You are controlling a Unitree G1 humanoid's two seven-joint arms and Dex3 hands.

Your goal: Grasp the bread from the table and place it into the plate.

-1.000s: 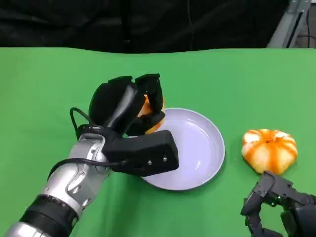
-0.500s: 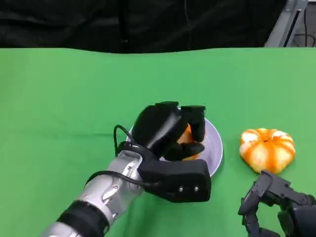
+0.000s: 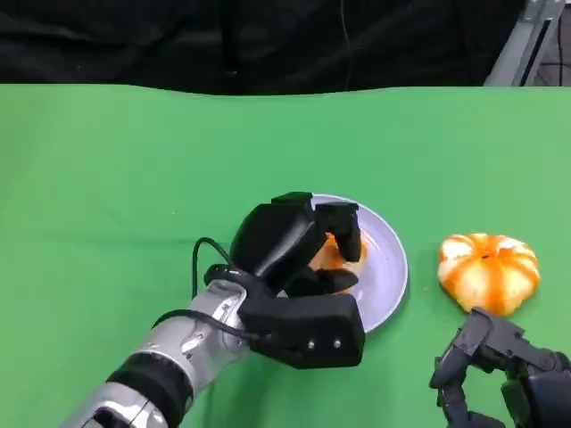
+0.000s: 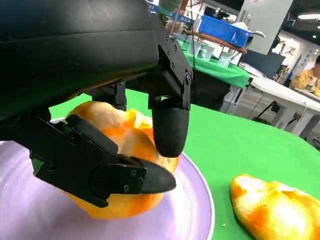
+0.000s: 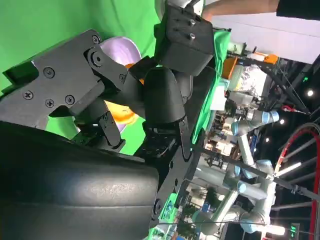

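bread: we see the orange bread (image 4: pixel 120 165) held over the inside of the plate (image 3: pixel 385 259), its underside at or just above the plate's floor; we cannot tell whether it touches.
hand on the bread: our left hand (image 3: pixel 299 245) has its fingers closed round the bread, one fingertip (image 4: pixel 170 132) pressing its upper side and a lower one (image 4: pixel 135 180) across its front.
key relation: the bread sits inside the hand's grasp and directly above the plate's middle, so we judge the coming move to be a short lowering, if any, and then a spreading of the fingers.
long axis: the bread looks roundish; we cannot make out a clear long axis under the fingers.
nearer arm: the left arm is at the plate; our right hand (image 3: pixel 500 374) is held above the table (image 3: pixel 107 178) well to the plate's right and nearer us, its fingers curled in on nothing.
second piece: another orange-and-white bread (image 3: pixel 488 270) lies on the table just right of the plate, apart from its rim.
surface: a flat green cloth, with the plate's pale lilac floor smooth and shallow.
room: beyond the plate the cloth runs to a dark backdrop; we judge there is room for the fingers to open inside the rim.
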